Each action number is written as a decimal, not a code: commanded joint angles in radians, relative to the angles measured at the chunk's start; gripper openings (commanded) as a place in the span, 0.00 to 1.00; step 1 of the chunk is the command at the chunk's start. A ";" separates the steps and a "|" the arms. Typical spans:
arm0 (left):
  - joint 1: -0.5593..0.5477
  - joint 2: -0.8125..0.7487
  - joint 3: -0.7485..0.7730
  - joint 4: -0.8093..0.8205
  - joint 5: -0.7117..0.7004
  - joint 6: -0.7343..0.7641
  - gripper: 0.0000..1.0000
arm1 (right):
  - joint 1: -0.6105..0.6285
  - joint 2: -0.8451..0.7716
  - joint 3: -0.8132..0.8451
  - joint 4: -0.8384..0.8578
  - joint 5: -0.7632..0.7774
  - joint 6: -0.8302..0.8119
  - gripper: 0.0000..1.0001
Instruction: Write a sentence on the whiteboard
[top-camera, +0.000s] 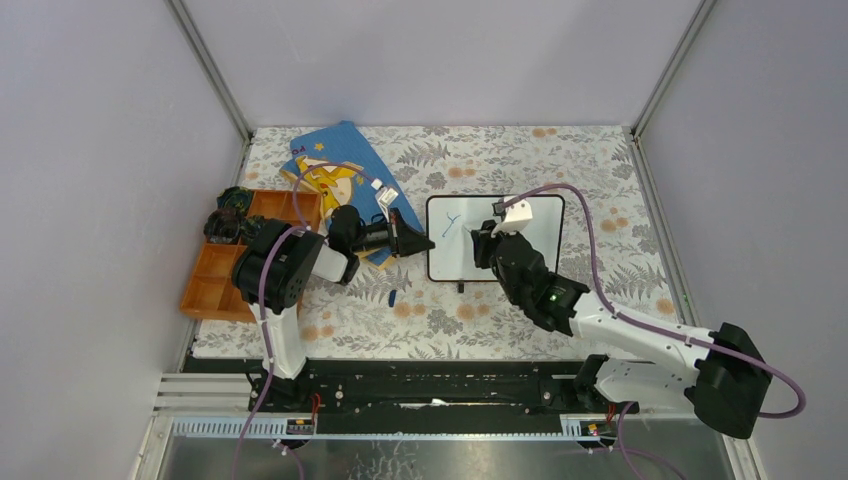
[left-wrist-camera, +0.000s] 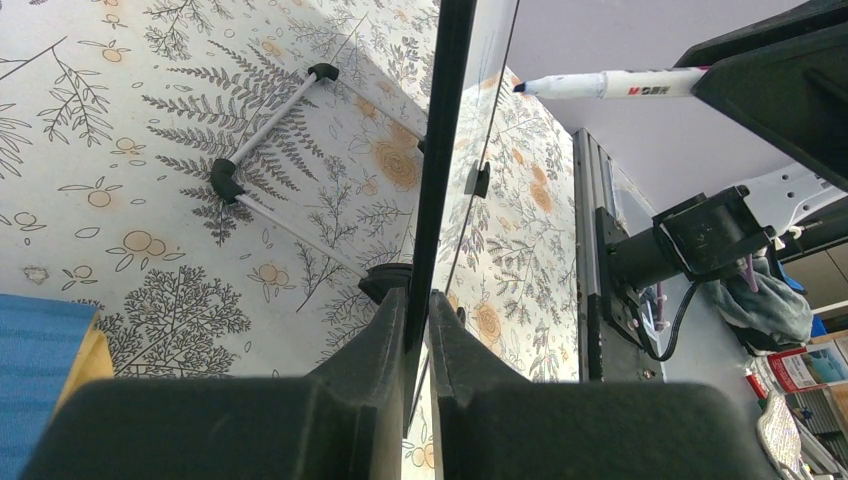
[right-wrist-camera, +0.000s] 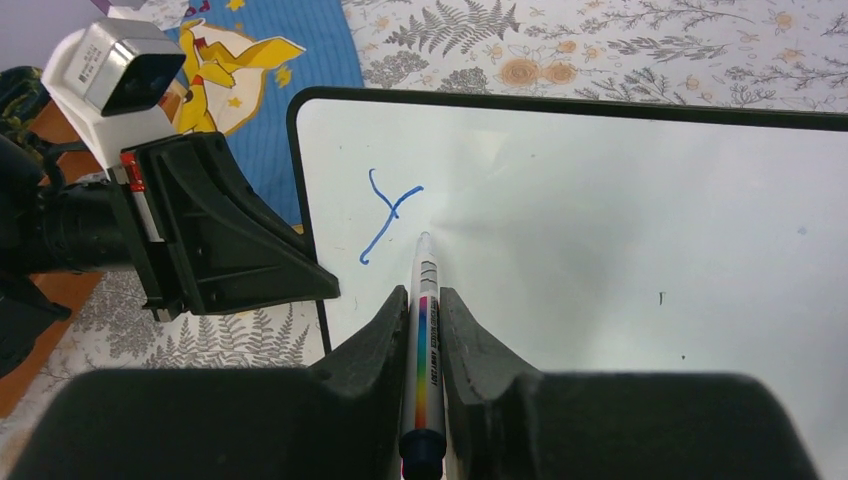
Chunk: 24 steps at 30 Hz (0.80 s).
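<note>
towel (top-camera: 338, 150): blue, far left on leaf-print cloth (top-camera: 600, 170) | orange tray (top-camera: 212, 287): beside it (dark bits inside) | small blue cap (top-camera: 393, 297): loose

Right gripper (right-wrist-camera: 425, 318) clamps a marker (right-wrist-camera: 424, 300), its tip at the whiteboard (right-wrist-camera: 620, 250). Blue Y-shaped stroke (right-wrist-camera: 390, 212) lies at 10 o'clock of the tip. Left gripper (right-wrist-camera: 322, 287) meets the frame at 9 o'clock, and a blue towel (right-wrist-camera: 290, 70) lies at 11 o'clock.

The left gripper (top-camera: 430, 243), clamped on the whiteboard's (top-camera: 548, 232) left edge, bars that side. The right gripper (top-camera: 477, 240) and its marker (right-wrist-camera: 424, 290) fill the board's middle. The towel (top-camera: 340, 150) and orange tray (top-camera: 200, 300) crowd the frame's left. Open tablecloth (top-camera: 610, 180) lies at right.
</note>
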 joint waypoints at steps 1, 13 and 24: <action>-0.005 -0.011 -0.012 -0.025 -0.007 0.027 0.00 | -0.006 0.028 0.041 0.066 -0.005 -0.020 0.00; -0.005 -0.013 -0.011 -0.037 -0.006 0.036 0.00 | -0.006 0.083 0.065 0.071 0.005 -0.027 0.00; -0.007 -0.014 -0.010 -0.039 -0.007 0.037 0.00 | -0.006 0.090 0.058 0.011 0.004 -0.020 0.00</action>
